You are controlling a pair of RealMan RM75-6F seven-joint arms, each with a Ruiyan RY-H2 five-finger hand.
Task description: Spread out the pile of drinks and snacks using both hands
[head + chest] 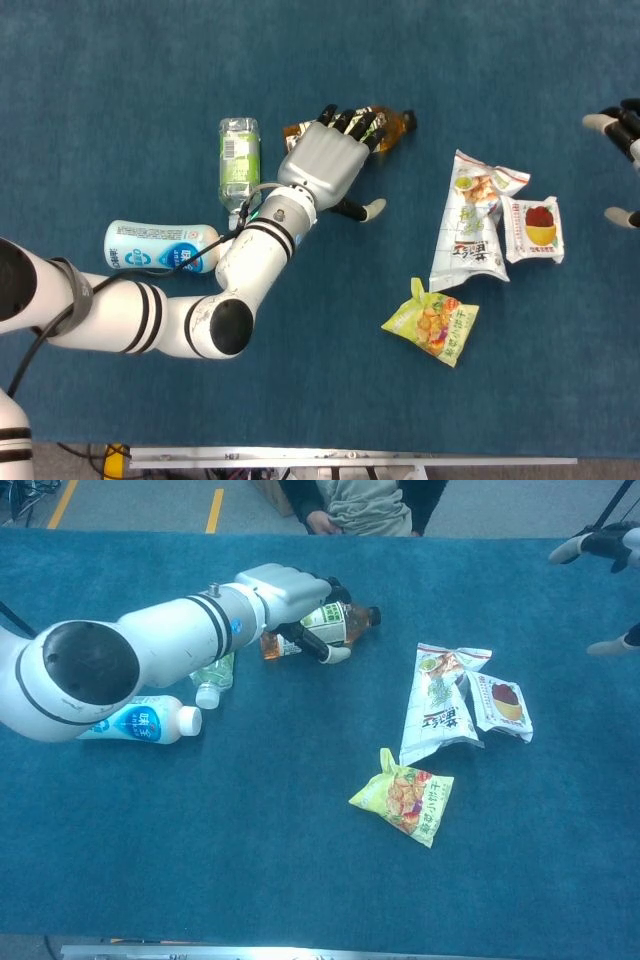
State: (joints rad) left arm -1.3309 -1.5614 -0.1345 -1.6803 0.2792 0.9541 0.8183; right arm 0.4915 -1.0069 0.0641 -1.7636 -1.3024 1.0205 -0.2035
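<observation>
The left hand (325, 165) lies over the tea bottle (340, 620) at the far middle of the blue table (300, 400), fingers open above the label and thumb stuck out toward the near side; it is not gripping the bottle. The bottle lies on its side, cap on, amber drink filling most of it; I would judge it fairly heavy, stiff, smooth and ready to roll, so a wrap around the labelled middle looks safer than a push at the cap end.

Just to its left the small green bottle (239, 155) lies with its cap toward the near edge, clear liquid inside as far as I can see; near that, the white and blue bottle (150, 245) lies on its side, opaque, so its fill is hidden.

Well apart to the right the long snack bag (468, 225) touches the small red packet (533, 228), the two slightly overlapping; the yellow-green chip bag (432, 320) sits alone nearer the front edge. All three look sealed, puffy, light and crinkly; I would take them by a flat face or a crimped end, gently, since the contents probably crush.

The right hand (600, 545) hangs at the far right edge, above the table and holding nothing, fingers apart.
</observation>
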